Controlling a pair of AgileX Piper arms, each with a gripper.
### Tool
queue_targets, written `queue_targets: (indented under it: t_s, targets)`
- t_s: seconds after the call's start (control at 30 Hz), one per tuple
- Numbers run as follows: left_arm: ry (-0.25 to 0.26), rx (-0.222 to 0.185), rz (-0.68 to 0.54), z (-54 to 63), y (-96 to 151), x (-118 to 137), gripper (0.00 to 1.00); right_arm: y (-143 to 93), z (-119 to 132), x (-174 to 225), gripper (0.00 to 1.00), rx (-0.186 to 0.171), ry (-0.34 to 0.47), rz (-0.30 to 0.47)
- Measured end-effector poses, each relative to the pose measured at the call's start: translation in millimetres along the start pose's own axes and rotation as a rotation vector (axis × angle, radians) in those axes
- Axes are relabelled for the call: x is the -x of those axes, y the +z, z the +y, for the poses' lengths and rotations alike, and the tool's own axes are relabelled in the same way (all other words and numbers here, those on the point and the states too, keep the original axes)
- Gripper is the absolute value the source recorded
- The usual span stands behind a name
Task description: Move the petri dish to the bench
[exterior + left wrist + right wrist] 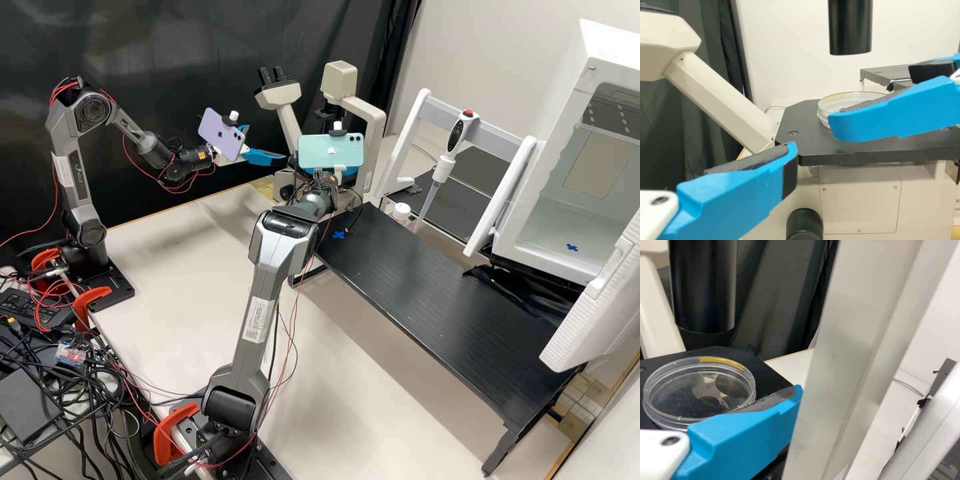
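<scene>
Microscope [373, 143] equipment held the task's item: a clear round dish [699, 385] lay flat on its black plate [815, 145], below a dark tube [850, 27]. The dish sat back from the plate edge facing the left gripper [812, 140], whose blue fingers were spread apart and grasped nothing; from there the dish was ahead, partly behind one fingertip rather than centred in the gap. The right gripper [794, 399] looked nearer. It seemed released as well, though a pale post [855, 340] hid part of it. Seen from that wrist, the dish lay just past the outer side of the visible finger [745, 440], with the post on that finger's other side. Being round, the dish had no long axis to match, so the coming grasp probably depended on a sideways shift to bring its rim between the fingers, with the post limiting the right arm's room.
</scene>
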Motion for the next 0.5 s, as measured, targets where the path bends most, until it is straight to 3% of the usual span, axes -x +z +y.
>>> queue_targets:
  t_s: [0.2,0.5]
  targets:
    - [0.0,0.0,0.0,0.0,0.0,0.0,1.0,1.3,-2.6,-3.7,1.0,-0.034,0.008,-0.007]
    - [0.0,0.0,0.0,0.0,0.0,0.0,1.0,1.2,-8.3,-6.1,1.0,-0.038,-0.007,-0.031]
